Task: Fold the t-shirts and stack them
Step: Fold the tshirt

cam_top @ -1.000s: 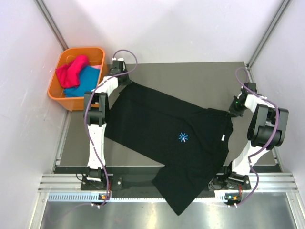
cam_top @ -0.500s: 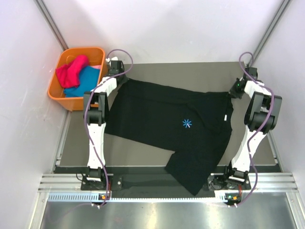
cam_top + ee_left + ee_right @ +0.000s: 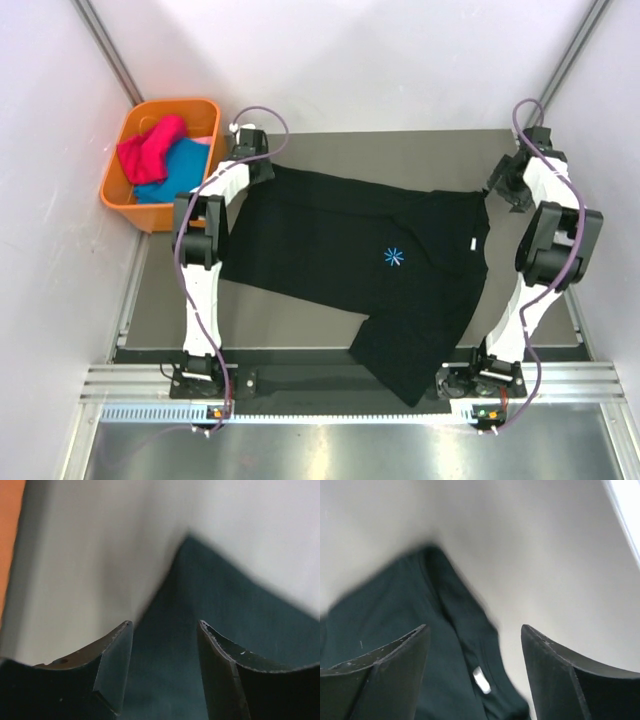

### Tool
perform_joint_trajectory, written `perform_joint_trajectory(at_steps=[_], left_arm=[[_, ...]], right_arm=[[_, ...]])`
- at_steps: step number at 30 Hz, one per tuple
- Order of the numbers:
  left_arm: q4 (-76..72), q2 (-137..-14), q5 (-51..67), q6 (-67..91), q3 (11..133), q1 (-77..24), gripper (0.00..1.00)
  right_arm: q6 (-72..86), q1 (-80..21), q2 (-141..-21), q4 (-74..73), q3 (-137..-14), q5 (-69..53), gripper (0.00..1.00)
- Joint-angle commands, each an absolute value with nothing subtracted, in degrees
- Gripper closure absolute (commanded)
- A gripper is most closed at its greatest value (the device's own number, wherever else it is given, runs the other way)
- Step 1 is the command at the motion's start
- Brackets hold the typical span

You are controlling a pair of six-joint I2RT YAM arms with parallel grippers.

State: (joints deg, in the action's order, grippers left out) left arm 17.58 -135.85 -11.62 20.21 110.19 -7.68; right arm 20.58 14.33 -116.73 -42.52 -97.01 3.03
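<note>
A black t-shirt (image 3: 340, 240) is lying spread across the middle of the table (image 3: 400, 160), tilted, its blue star print (image 3: 393, 258) facing up. One end of the shirt is reaching the table's near edge, between the two arm bases, and appears to be draping over it.

The left gripper (image 3: 165, 625) is hovering over the shirt's corner towards the table's far left, fingers parted and holding nothing. The right gripper (image 3: 474, 626) is hovering near the table's far right edge, fingers spread wide and empty above the cloth and its small white tag (image 3: 479, 679).

The spreading step looks nearly complete, and folding has not yet begun. The next move probably calls for closing on two edges and carrying them over the shirt's body.

Bare table is showing along the far edge and the left side. An orange bin (image 3: 115, 155) holding more clothes is sitting on the table's far left corner.
</note>
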Motion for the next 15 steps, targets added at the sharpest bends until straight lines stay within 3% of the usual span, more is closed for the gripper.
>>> perform_joint_trajectory(at_steps=[1,5,12,15], left_arm=[[21.44,-123.68,-18.63,18.63,104.96,-10.11,0.41],[25.12,-111.75,-17.32,21.53,94.06,-12.03,0.41],[29.88,-93.45,-7.76,26.18,76.57,-21.79,0.52],[29.18,-85.36,-1.5,28.91,68.05,-26.27,0.57]], right_arm=[[20.04,12.75,-105.32,-47.38,-91.62,7.47,0.26],[20.3,9.24,-97.58,-44.75,-81.06,6.59,0.32],[20.04,-2.26,-83.51,-37.72,-61.64,3.7,0.58],[18.99,-5.79,-82.26,-35.34,-58.72,3.08,0.59]])
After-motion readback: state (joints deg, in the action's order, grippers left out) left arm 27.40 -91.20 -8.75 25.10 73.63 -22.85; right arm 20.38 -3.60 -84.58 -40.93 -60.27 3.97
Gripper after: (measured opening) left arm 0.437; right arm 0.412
